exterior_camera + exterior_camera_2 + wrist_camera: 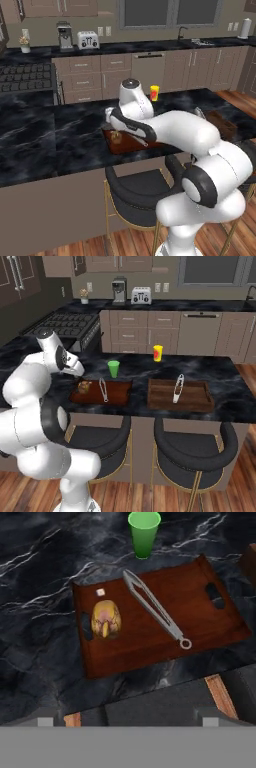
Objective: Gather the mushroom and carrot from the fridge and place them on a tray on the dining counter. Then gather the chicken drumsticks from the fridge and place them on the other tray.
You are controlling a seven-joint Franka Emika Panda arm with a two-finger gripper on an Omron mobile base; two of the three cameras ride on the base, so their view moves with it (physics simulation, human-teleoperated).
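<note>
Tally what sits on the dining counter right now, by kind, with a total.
Wooden trays: 2, left, right
Metal tongs: 2, on left tray, on right tray
Cups: 2, green, yellow
Food items: 1, brownish rounded piece on the left tray
Total: 7

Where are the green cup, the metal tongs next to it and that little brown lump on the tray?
green cup (144,534): hand view, on its outer wall.
tongs (155,607): hand view, midway along the arms.
mushroom (106,618): hand view, middle of its cap, on the tray's left end.
</note>
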